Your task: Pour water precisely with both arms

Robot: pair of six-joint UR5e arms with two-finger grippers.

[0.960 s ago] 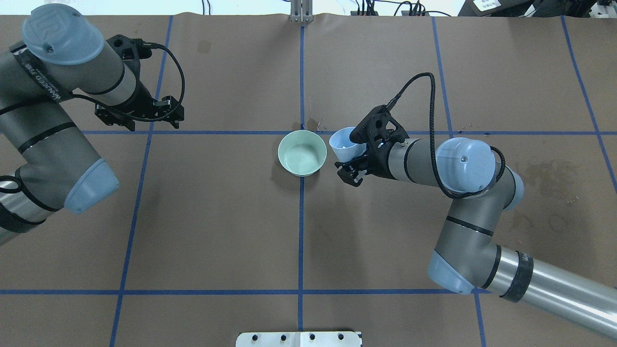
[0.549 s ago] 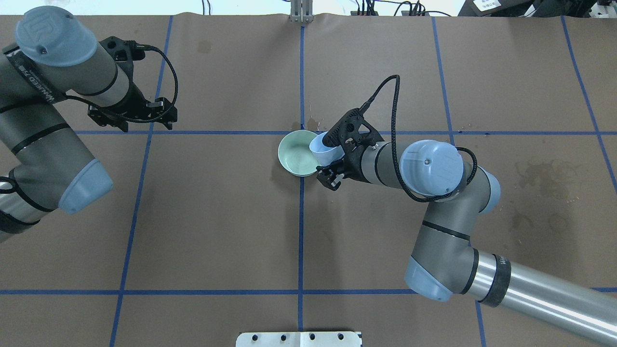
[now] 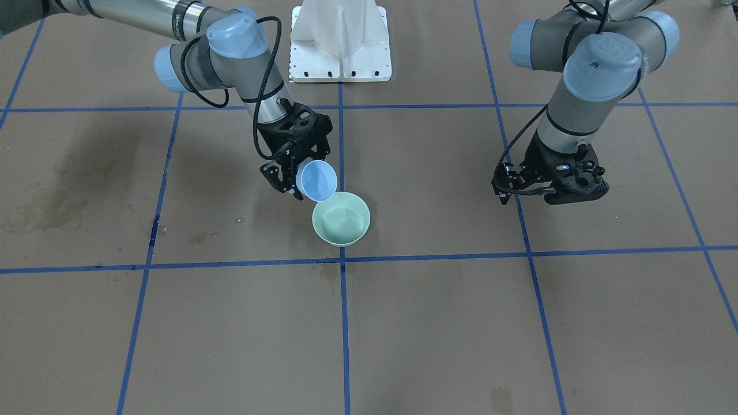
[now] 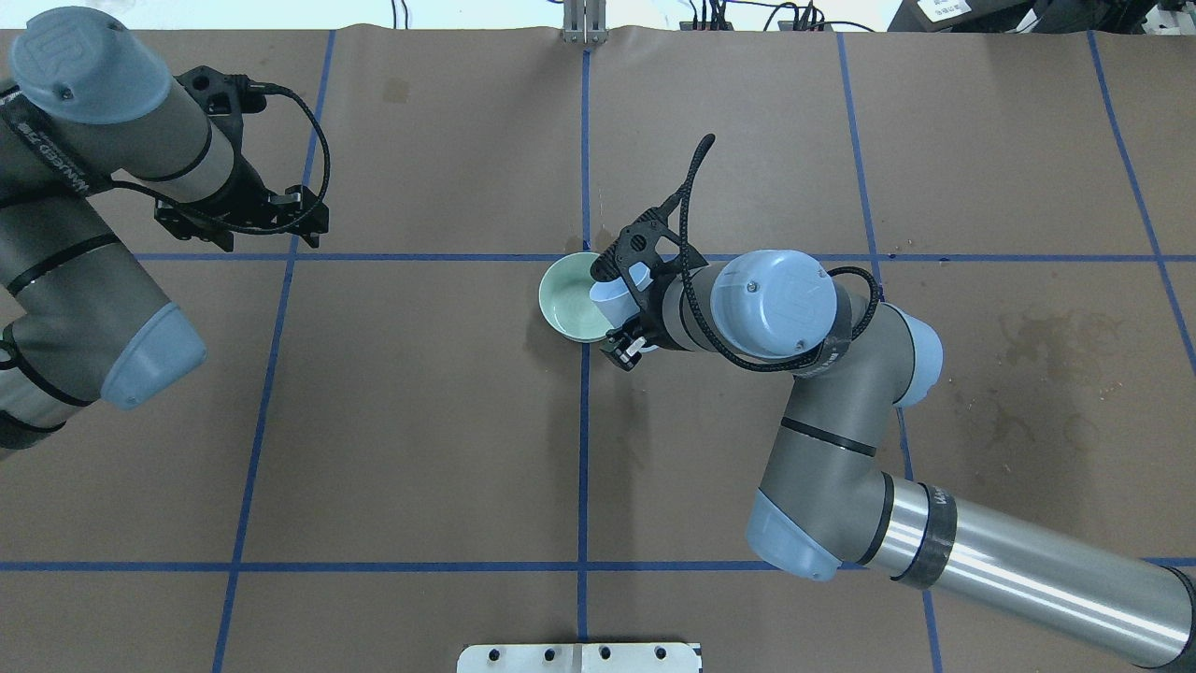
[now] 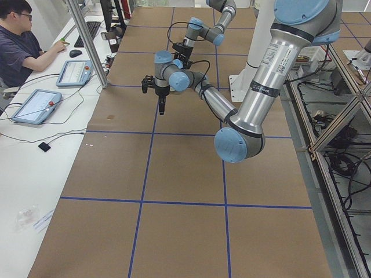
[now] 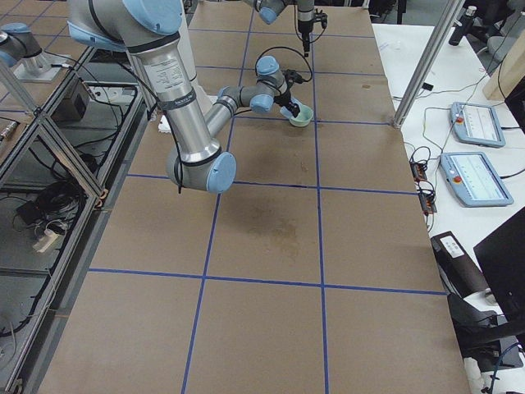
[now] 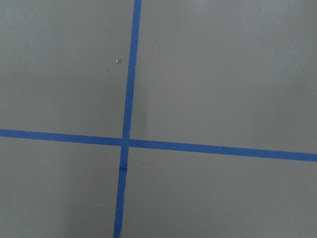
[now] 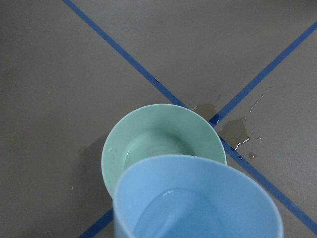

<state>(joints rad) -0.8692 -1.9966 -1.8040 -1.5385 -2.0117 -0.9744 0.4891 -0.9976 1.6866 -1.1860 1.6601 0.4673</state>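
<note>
My right gripper [image 3: 297, 168] is shut on a light blue cup [image 3: 319, 180] and holds it tilted, mouth over the near rim of a pale green bowl [image 3: 323, 230]. The bowl [image 4: 551, 299] stands at the central tape crossing. In the right wrist view the cup [image 8: 198, 193] holds clear water [image 8: 168, 213], and a shallow glinting pool lies in the bowl [image 8: 111, 153]. I see no stream. My left gripper [image 4: 238, 229] hovers far left over a tape crossing, empty and seemingly open; it also shows in the front view [image 3: 550, 193].
Small water drops and a wet patch [image 8: 237, 130] lie by the tape crossing behind the bowl. Dull brown stains [image 4: 1056, 336] mark the paper at the right. The white pedestal [image 3: 340, 40] stands at the robot's side of the table.
My right arm has carried the cup left to the bowl and tipped it over the rim. My left arm has drawn back a little to the left.
</note>
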